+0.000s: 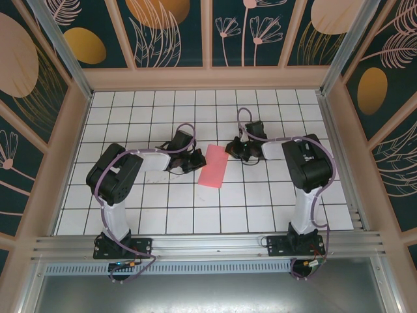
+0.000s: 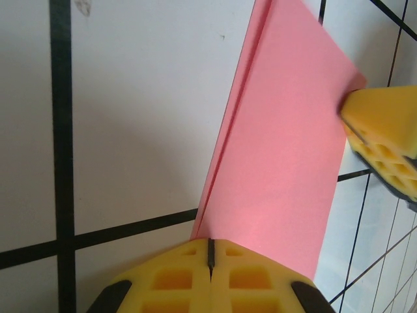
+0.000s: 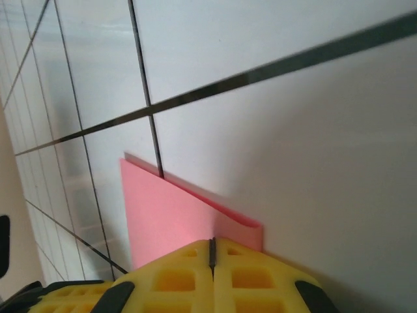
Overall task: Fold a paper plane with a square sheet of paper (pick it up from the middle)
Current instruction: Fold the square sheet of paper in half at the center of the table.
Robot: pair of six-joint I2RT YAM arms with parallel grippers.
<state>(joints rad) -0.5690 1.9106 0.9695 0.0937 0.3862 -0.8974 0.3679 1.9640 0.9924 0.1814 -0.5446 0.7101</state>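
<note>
The thin salmon-pink sheet of paper (image 1: 213, 167), folded into a narrow rectangle, lies mid-frame on the white gridded table (image 1: 195, 212). We see the left gripper (image 2: 210, 251) and the right gripper (image 3: 212, 248) with jaws together, tips touching its opposite edges.

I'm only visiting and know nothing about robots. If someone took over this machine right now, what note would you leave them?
Left gripper: jaws shut, tips at the edge of the pink sheet of paper.
Right gripper: jaws shut, tips at a corner of the sheet.
Paper: lies on the table between the two arms, doubled into a rectangle, with two layers showing along one long edge.
Done: the first fold in half, it seems.
Left: all the remaining folds; there is no pointed nose yet.
</note>
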